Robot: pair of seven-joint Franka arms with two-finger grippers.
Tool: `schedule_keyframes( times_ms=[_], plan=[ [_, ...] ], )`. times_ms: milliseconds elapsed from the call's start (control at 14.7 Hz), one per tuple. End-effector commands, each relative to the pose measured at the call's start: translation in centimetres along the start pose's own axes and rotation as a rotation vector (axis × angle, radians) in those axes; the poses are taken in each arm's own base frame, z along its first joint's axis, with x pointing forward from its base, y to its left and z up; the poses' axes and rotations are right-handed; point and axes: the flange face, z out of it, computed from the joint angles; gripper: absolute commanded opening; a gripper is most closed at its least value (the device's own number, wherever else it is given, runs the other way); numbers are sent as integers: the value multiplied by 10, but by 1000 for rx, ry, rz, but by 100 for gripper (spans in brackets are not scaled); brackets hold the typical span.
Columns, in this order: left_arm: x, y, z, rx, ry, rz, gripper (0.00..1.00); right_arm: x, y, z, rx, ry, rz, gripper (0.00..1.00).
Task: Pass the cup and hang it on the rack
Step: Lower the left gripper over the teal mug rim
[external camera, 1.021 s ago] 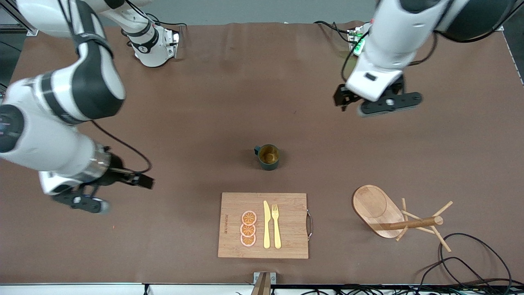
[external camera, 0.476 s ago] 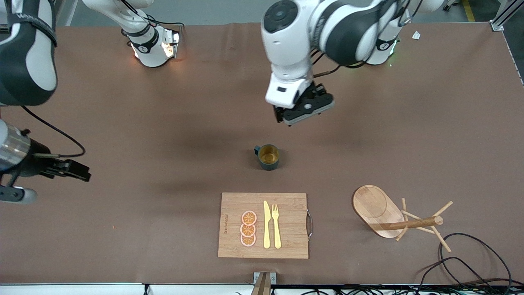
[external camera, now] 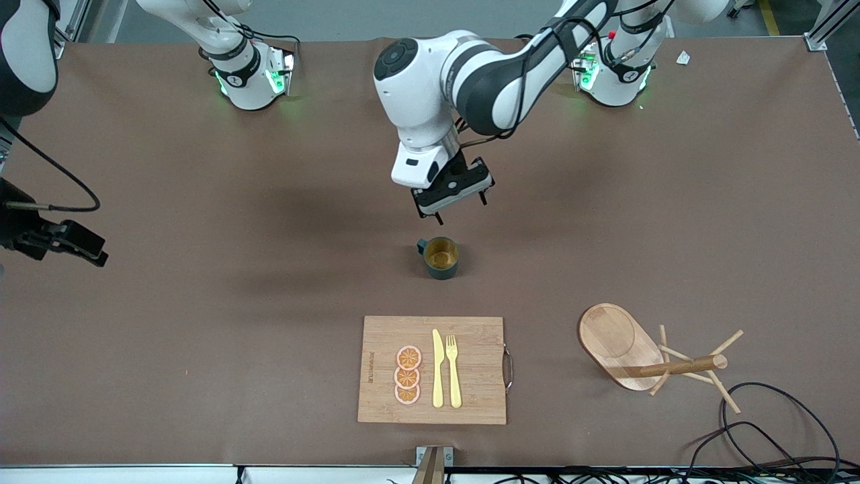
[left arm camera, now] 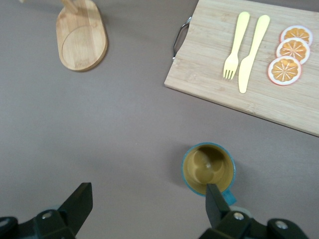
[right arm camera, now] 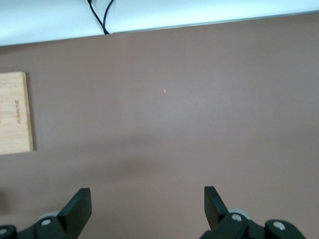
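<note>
We see a brown table point(external camera: 269, 323) from above, with two robot arms based along its top edge. The cup point(external camera: 441, 257), a dark teal mug with a golden inside, stands upright near the middle of the table, its handle toward the right arm's end. The left gripper point(external camera: 451, 195) hangs in the air well above and beside the cup, jaws spread wide and holding nothing; its wrist view shows the cup point(left arm camera: 209, 169) just inside one finger point(left arm camera: 215, 200). The right gripper point(right arm camera: 147, 209) moves over bare table at the right arm's end, jaws wide and empty. Nearer the front camera than the cup lies a cutting board point(external camera: 470, 396) carrying orange slices point(external camera: 408, 375), a yellow knife point(external camera: 437, 368) and fork point(external camera: 453, 370). The rack point(external camera: 655, 356) stands toward the left arm's end.
</note>
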Motion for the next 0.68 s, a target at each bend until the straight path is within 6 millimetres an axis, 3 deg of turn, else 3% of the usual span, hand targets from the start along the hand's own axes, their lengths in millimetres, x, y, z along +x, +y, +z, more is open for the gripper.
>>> schedule_keyframes(
  times_ms=[0, 204, 340, 613],
  plan=[
    [-26, 16, 1, 5, 52, 44, 100, -38, 9, -12, -8, -1, -17, 100],
    [-55, 26, 18, 14, 89, 98, 100, -52, 13, -22, -9, 2, -17, 100],
    [-75, 30, 41, 7, 126, 81, 100, -59, 18, -28, -12, -6, -8, 100],
    [-106, 20, 74, 1, 175, 136, 99, -66, 23, -31, 29, -50, -17, 100]
  ],
)
